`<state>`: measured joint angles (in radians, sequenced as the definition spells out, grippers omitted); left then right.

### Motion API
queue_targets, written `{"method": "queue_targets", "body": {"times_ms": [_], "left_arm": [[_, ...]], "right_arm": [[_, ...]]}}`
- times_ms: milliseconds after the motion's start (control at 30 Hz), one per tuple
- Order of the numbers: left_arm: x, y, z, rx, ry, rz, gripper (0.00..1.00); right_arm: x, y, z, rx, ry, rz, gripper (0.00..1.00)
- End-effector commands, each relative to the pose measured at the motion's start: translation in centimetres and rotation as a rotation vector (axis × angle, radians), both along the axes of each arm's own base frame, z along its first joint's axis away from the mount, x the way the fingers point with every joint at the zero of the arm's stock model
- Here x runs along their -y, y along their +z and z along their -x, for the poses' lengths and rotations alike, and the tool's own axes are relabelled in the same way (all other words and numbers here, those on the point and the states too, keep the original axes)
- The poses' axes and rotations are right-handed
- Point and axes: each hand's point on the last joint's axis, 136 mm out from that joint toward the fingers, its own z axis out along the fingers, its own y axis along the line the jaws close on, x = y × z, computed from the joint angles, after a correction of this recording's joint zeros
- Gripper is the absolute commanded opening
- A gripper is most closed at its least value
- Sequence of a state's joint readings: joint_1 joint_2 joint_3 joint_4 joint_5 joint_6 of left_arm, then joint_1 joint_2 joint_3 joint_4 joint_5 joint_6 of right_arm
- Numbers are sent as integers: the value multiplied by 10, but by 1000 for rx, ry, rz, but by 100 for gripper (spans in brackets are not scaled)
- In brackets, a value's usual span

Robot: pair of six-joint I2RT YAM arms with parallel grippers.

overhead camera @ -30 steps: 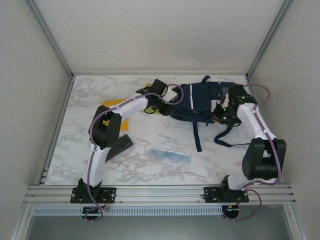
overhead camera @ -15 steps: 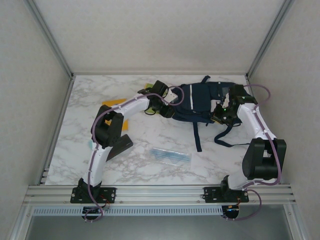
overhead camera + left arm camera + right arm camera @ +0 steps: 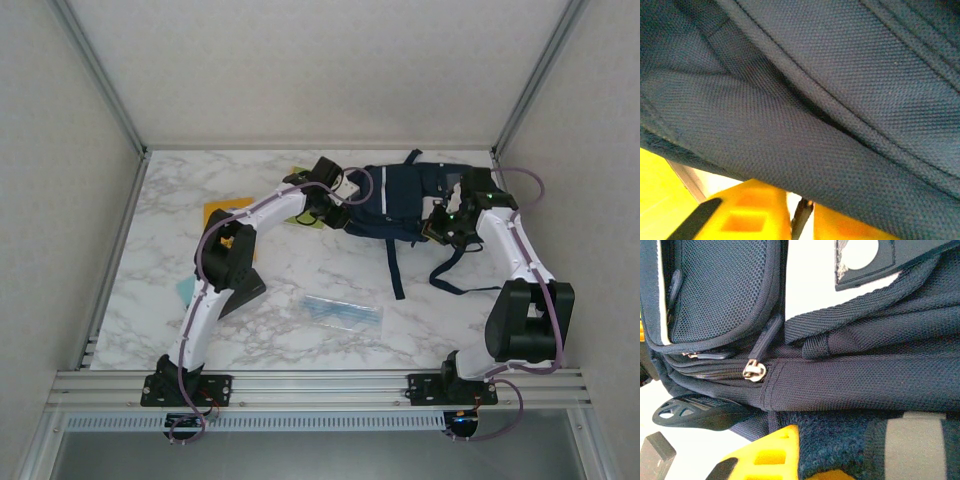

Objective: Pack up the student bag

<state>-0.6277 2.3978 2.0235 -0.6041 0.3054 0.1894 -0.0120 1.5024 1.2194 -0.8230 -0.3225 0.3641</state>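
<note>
Marble-patterned counter [image 3: 290, 345] is the biggest thing before you, and it carries one student bag [image 3: 400, 195], navy with a white stripe, lying at the far side, right of centre. You can count two straps trailing from it toward the arms: one straight strap [image 3: 394, 262] and one looped strap [image 3: 452, 278].

You have two arms, one on each flank of the bag. Your left end effector [image 3: 335, 207] sits at the bag's left edge. In its wrist view the left end effector [image 3: 800, 216] has its yellow fingers [image 3: 757, 210] drawn together under a fold of navy fabric; you cannot tell whether any cloth is pinched. Your right end effector [image 3: 443, 225] is at the bag's right edge, and in its wrist view it is clamped on bunched navy fabric beside one yellow finger [image 3: 777, 447].

Well apart from the bag, you have:
- one black wedge [image 3: 243, 290] by the left arm
- one orange sheet [image 3: 222, 212] left of the bag
- one clear packet [image 3: 342, 312] on the near middle

More than one zip slider [image 3: 754, 372] shows on the bag.
</note>
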Motion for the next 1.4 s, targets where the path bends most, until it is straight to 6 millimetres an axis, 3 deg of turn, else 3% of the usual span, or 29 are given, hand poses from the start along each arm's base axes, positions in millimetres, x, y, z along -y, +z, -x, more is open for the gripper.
{"method": "queue_targets", "body": {"times_ms": [0, 100, 300, 400, 533, 767, 900, 1000, 1033, 1067, 1233, 1367], "left_arm": [[-13, -32, 5, -55, 36, -76, 0], [-14, -16, 11, -65, 31, -62, 0], [-21, 42, 35, -70, 69, 15, 0], [-15, 63, 56, -109, 62, 75, 0], [3, 86, 88, -150, 5, 142, 0], [44, 110, 137, -251, -89, 237, 0], [66, 121, 155, -256, -118, 267, 0], [76, 114, 140, -251, -39, 256, 0], [80, 112, 134, -251, -13, 255, 0], [84, 111, 128, -247, 12, 257, 0], [99, 105, 106, -224, 92, 280, 0], [110, 112, 109, -228, 96, 326, 0]], "right_arm": [[-2, 25, -3, 83, 0, -38, 0], [5, 23, -3, 85, -2, -25, 0], [18, 8, -7, 68, -42, 3, 1], [24, 2, -13, 62, -78, 13, 18], [31, -3, -29, 54, -115, 28, 19], [66, -11, -72, 69, -242, 78, 18], [71, -12, -89, 31, -252, 68, 34], [66, -7, -76, -10, -266, 40, 56], [64, -3, -66, -14, -270, 35, 66], [63, 1, -56, -15, -274, 30, 83], [37, 27, -3, 14, -285, -103, 98], [-4, 38, 19, 43, -313, -369, 99]]}}
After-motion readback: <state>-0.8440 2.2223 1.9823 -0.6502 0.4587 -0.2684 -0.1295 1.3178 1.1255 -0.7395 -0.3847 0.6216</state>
